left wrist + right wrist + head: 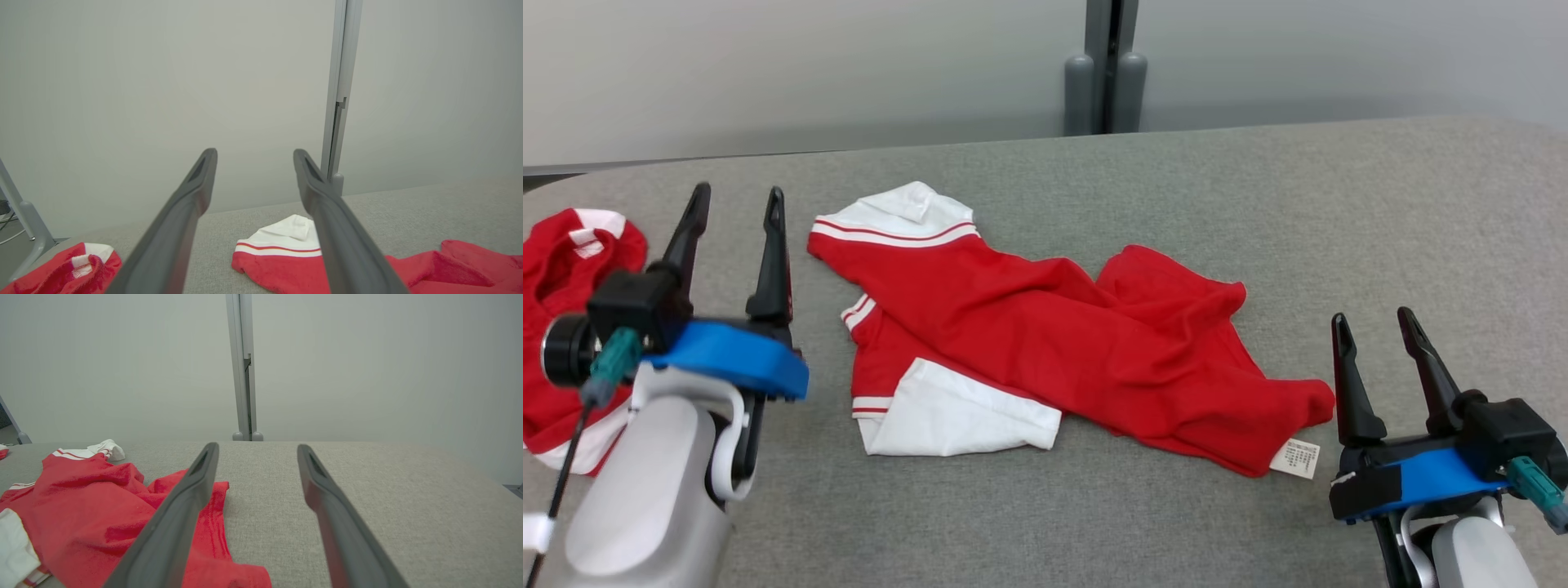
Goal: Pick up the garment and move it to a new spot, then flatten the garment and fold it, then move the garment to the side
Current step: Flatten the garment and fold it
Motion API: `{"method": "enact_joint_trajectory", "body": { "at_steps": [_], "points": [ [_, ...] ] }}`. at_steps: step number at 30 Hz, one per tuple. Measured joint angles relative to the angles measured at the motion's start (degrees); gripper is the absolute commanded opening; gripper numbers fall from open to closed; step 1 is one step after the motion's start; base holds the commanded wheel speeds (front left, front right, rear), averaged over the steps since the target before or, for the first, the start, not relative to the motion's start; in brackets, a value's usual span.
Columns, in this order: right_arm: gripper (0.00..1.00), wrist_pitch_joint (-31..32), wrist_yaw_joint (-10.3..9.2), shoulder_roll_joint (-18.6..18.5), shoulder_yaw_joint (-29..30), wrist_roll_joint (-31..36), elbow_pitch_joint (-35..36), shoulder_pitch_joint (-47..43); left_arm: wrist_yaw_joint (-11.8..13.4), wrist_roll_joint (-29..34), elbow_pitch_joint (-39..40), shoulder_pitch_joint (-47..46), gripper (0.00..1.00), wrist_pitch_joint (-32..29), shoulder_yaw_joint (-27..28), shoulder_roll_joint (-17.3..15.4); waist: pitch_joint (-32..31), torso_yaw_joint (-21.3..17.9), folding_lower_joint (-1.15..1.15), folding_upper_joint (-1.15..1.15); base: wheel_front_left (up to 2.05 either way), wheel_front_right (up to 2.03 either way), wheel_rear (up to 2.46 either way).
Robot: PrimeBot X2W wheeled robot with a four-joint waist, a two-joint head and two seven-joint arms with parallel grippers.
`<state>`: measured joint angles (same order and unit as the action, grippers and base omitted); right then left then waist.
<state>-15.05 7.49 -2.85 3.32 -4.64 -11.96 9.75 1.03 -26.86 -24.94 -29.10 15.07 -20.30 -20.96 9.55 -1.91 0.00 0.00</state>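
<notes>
A crumpled red garment [1045, 335] with white sleeves and red-striped white trim lies across the middle of the grey table [1258, 204]; a small white care label [1295, 457] pokes out at its lower right. My left gripper [737, 204] hovers open to the garment's left, nothing between its fingers. My right gripper [1374, 322] stands open just right of the garment's hem, also empty. The left wrist view shows the garment's white sleeve [286, 239] between the open fingers [188, 204]. In the right wrist view the red cloth [81, 514] lies left of the open fingers [322, 498].
A second red and white garment [560, 327] is bunched at the table's left edge, partly behind my left arm, also seen as a red heap [65, 269]. A grey post [1104, 65] stands behind the table against the pale wall. Bare table stretches to the right.
</notes>
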Motion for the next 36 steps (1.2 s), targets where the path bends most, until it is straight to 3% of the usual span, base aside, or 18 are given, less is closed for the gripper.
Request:
{"method": "enact_joint_trajectory", "body": {
  "at_steps": [8,18,36],
  "points": [
    [1.0,0.0,0.0,0.0,0.35,-0.31,-0.3,-1.65,0.36,5.61,9.83,12.91,1.0,0.0,9.13,4.61,-2.26,2.51,0.0,0.0,0.0,0.0,0.0],
    [1.0,0.0,0.0,0.0,0.54,-0.07,-0.8,-3.09,-1.27,10.24,13.84,24.47,1.0,0.0,15.04,9.25,-4.52,5.67,0.0,0.0,0.0,0.0,0.0],
    [1.0,0.0,0.0,0.0,-0.31,0.02,-1.49,-4.04,-5.78,15.48,12.45,26.36,1.0,0.0,18.14,13.39,-5.54,6.13,0.0,0.0,0.0,0.0,0.0]
  ]
}}
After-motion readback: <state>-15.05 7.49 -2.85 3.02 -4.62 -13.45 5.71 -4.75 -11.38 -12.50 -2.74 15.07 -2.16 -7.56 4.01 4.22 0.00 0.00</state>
